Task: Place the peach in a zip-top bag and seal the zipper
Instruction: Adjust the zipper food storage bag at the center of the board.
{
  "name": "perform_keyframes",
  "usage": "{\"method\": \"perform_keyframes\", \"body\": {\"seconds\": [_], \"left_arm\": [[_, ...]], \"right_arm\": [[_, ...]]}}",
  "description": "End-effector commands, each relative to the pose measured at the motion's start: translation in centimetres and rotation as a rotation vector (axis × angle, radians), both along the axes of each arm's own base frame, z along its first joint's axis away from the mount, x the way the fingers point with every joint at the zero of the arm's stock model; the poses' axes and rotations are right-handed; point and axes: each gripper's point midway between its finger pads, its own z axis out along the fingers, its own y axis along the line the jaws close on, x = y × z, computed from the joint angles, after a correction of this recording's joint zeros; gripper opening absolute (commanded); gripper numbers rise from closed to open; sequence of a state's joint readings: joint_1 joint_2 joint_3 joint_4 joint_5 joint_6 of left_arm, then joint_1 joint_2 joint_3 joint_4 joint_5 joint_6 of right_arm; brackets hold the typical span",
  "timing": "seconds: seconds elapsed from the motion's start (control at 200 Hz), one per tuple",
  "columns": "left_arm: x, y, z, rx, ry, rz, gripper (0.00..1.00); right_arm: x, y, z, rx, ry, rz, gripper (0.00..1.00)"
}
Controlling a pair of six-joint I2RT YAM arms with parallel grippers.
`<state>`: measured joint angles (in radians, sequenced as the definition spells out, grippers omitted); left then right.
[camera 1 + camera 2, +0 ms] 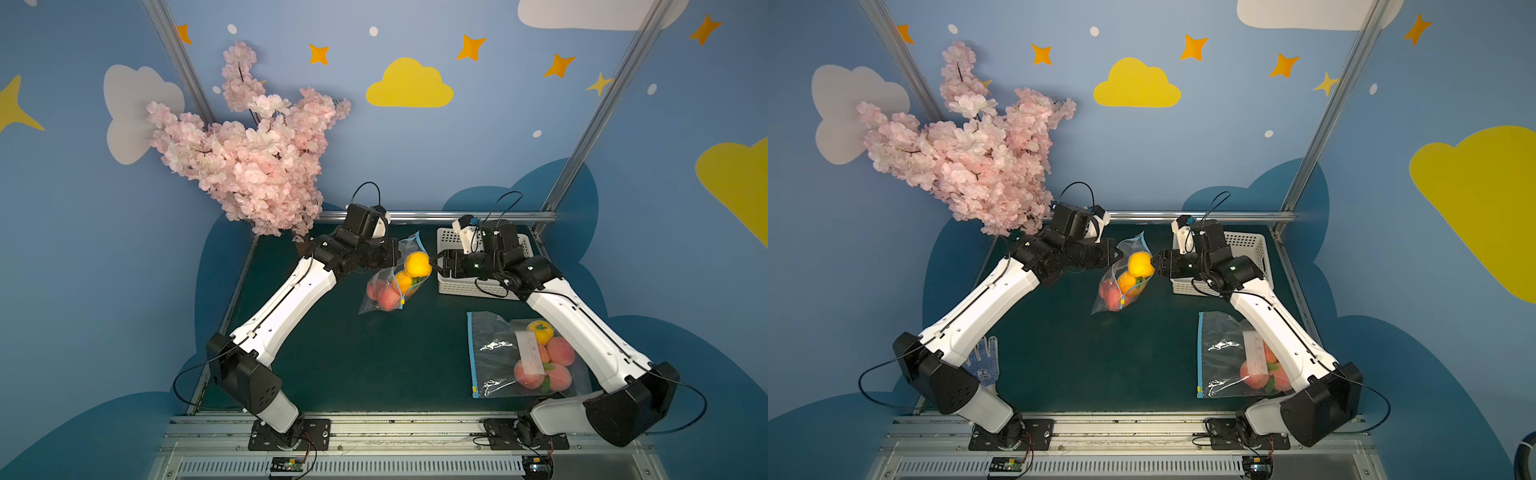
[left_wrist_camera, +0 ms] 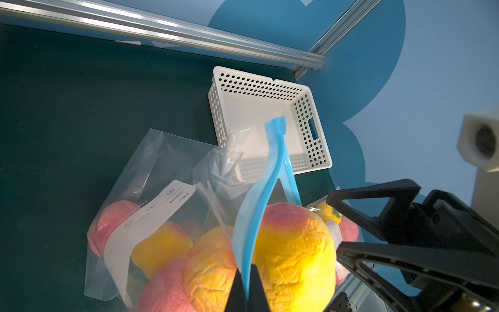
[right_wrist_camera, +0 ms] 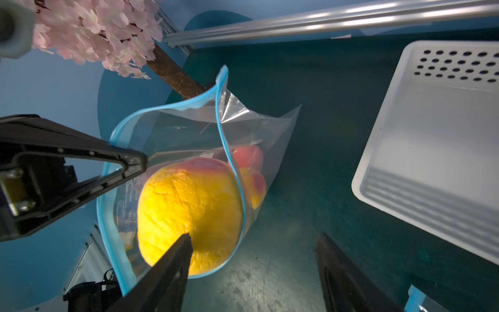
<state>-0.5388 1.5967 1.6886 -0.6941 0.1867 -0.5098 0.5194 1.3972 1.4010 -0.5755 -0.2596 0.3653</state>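
A yellow-orange peach (image 1: pixel 417 264) (image 1: pixel 1139 262) with a pink blush sits in the open mouth of a clear zip-top bag (image 1: pixel 384 297) (image 1: pixel 1111 297), on top of other fruit inside. My left gripper (image 2: pixel 247 272) (image 1: pixel 395 254) is shut on the bag's blue zipper strip (image 2: pixel 253 216) and holds that edge up. My right gripper (image 3: pixel 253 240) (image 1: pixel 435 262) is open just beside the peach (image 3: pixel 189 205). One finger lies along the peach and the other stands well clear over the mat. The zipper (image 3: pixel 229 151) gapes wide around the fruit.
A white perforated basket (image 1: pixel 457 286) (image 2: pixel 270 108) stands behind my right gripper. A second zip-top bag (image 1: pixel 519 353) with fruit lies flat under the right arm. A pink blossom tree (image 1: pixel 249 158) fills the back left corner. A dotted glove (image 1: pixel 984 361) lies beside the left arm's base.
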Motion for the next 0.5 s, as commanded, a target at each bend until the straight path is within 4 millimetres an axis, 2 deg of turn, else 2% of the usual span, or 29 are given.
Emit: {"method": "perform_keyframes", "body": {"seconds": [0.0, 0.155, 0.335, 0.496], "left_arm": [[-0.1, -0.4, 2.1, -0.051, -0.046, -0.019, 0.03], [-0.8, -1.6, 2.8, -0.101, -0.048, -0.090, 0.03], [-1.4, -2.0, 3.0, -0.126, -0.054, -0.127, 0.03], [-1.4, -1.6, 2.7, -0.108, -0.060, -0.107, 0.03]], "right_arm": [[-1.2, 1.1, -1.6, -0.005, 0.110, 0.056, 0.75], [-0.4, 3.0, -1.8, 0.044, 0.128, 0.083, 0.72], [1.1, 3.8, -2.0, 0.069, 0.124, 0.067, 0.70], [1.7, 3.8, -3.0, 0.054, 0.158, 0.035, 0.56]]}}
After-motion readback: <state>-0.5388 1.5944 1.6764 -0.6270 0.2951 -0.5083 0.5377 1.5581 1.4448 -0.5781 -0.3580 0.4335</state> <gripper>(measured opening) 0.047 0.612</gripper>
